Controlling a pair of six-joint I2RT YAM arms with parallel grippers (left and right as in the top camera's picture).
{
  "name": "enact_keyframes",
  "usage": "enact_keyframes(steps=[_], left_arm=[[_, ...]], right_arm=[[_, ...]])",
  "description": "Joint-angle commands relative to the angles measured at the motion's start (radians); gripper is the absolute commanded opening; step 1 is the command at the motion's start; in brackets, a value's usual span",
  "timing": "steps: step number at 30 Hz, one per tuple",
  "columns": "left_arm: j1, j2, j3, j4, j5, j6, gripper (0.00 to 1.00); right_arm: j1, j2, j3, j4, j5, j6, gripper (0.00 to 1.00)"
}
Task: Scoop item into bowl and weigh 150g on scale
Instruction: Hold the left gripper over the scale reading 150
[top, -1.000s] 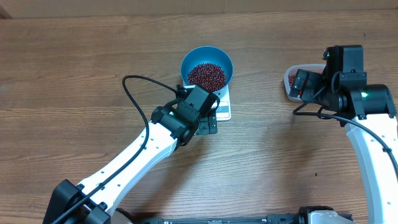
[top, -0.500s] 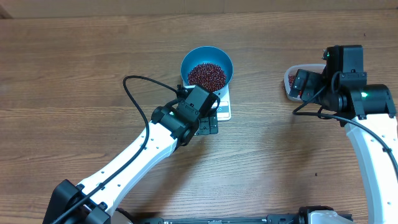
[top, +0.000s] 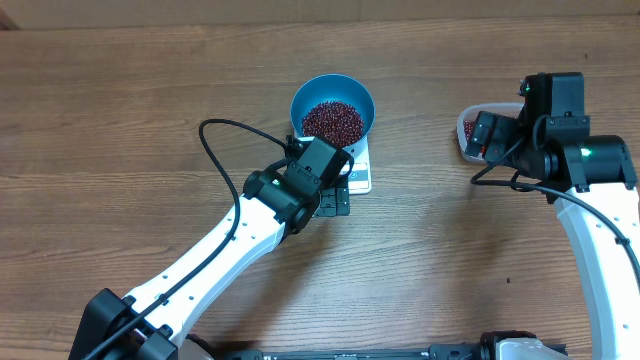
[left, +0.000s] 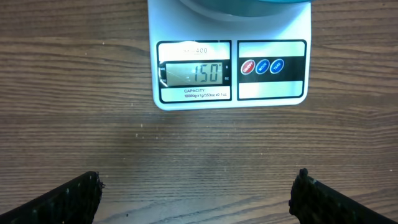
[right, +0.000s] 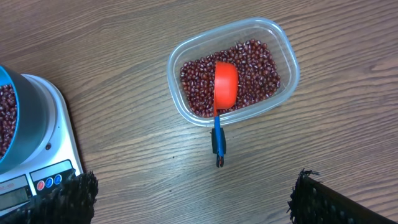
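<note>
My left gripper (left: 196, 190): fingers wide apart, empty, hovering over wooden table (left: 74, 137) in front of scale (left: 233, 68). Display (left: 193, 73) reads 150. Blue bowl (top: 333, 86) sits on scale, maroon beans (top: 333, 122) heaped inside. My right gripper (right: 193, 196): spread, empty, above clear tub (right: 288, 61) holding more beans. Red scoop (right: 226, 84) lies in tub, blue handle over rim.

The scale (left: 230, 68), upper centre of the left wrist view, reads 150 on its display (left: 194, 73). CAPACITY is printed beneath; the button lettering is too small to read.
</note>
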Motion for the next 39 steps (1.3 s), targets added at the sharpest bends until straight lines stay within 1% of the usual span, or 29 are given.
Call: enact_keyframes(steps=[1, 32, 36, 39], left_arm=[[0.002, -0.010, 0.008, 0.003, -0.034, 0.036, 0.99], [0.002, -0.010, 0.008, 0.013, -0.037, 0.040, 0.99], [0.002, -0.010, 0.008, 0.030, -0.044, 0.040, 1.00], [0.002, -0.010, 0.008, 0.062, -0.048, 0.072, 1.00]], right_arm=[[0.004, -0.018, 0.003, 0.006, -0.004, 0.001, 1.00], [0.004, -0.018, 0.003, 0.006, -0.004, 0.001, 1.00], [0.004, -0.018, 0.003, 0.006, -0.004, 0.001, 1.00], [0.004, -0.018, 0.003, 0.006, -0.004, 0.001, 1.00]])
